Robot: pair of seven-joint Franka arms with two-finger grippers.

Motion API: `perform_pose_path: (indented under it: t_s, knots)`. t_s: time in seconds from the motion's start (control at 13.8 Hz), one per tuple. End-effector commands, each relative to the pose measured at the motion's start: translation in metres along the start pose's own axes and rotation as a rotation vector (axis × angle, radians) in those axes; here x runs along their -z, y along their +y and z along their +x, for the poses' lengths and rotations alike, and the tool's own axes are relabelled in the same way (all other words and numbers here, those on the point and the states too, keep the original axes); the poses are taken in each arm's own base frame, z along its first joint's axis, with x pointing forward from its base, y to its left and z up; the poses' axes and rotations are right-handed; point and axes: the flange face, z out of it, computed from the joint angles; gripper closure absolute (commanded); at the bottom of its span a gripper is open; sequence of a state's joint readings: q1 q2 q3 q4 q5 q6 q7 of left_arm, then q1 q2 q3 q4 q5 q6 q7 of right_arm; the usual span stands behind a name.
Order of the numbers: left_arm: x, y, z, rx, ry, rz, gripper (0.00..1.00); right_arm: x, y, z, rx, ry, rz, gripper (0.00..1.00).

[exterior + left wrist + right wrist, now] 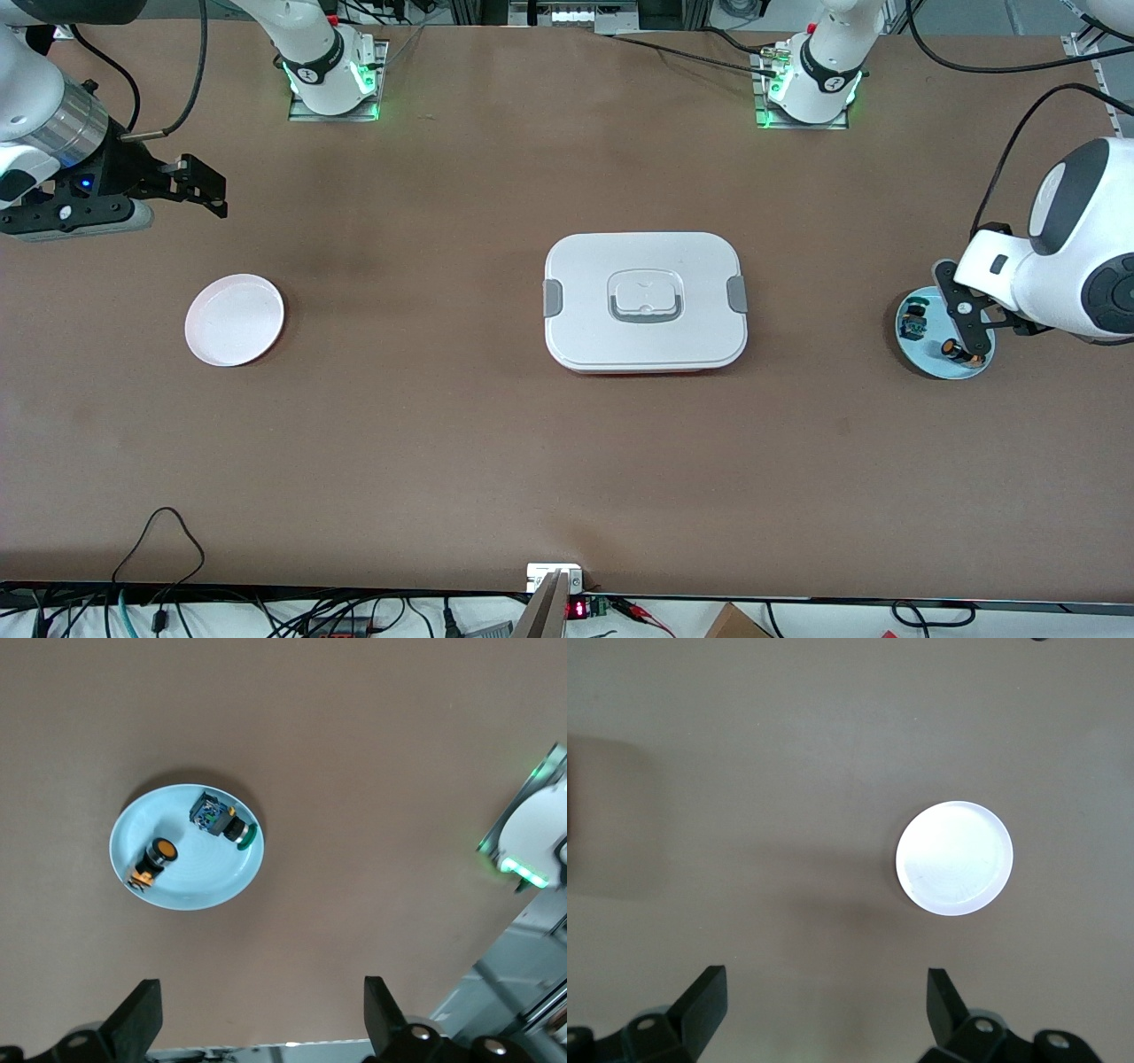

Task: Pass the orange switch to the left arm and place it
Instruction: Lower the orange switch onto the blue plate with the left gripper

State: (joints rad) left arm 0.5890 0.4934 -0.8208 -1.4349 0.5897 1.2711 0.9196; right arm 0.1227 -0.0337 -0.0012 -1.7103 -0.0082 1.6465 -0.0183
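Two switches lay close together on the blue plate (232,890), so the wide-open, empty left gripper (257,1023) above risked nudging the green one (221,819) instead of the orange switch (152,863), while the right gripper (824,1014) waited open and empty.

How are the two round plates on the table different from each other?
The blue plate is pale blue; the white plate is white. The blue plate holds the orange switch and a dark blue-green component; the white plate holds nothing. The blue plate lies under the open left gripper, the white one near the open right gripper. Both are round and flat on the table.
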Motion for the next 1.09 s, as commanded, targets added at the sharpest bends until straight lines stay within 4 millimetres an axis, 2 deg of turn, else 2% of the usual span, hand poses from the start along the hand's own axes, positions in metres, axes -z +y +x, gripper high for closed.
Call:
perform_pose_path:
  t_s: [0.0, 0.15, 0.29, 0.51, 0.8, 1.02]
  knots:
    - [0.024, 0.031, 0.018, 0.088, -0.001, -0.027, 0.00, 0.006, -0.005, 0.001, 0.003, 0.003, -0.003, 0.00]
    - [0.058, 0.048, 0.018, 0.166, 0.044, -0.002, 0.00, 0.007, -0.011, 0.002, 0.018, 0.010, -0.005, 0.00]
    - [0.063, 0.054, 0.021, 0.180, 0.085, -0.041, 0.00, 0.007, -0.020, 0.002, 0.035, 0.012, -0.005, 0.00]
    - [0.074, 0.063, 0.026, 0.196, 0.106, -0.042, 0.00, 0.011, -0.021, 0.003, 0.035, 0.017, -0.004, 0.00]
    - [0.101, 0.089, 0.029, 0.280, 0.201, -0.041, 0.00, 0.015, -0.020, 0.003, 0.033, 0.029, -0.004, 0.00]
    - [0.096, 0.087, 0.023, 0.377, 0.253, -0.127, 0.00, 0.016, -0.013, 0.004, 0.012, 0.030, 0.027, 0.00]
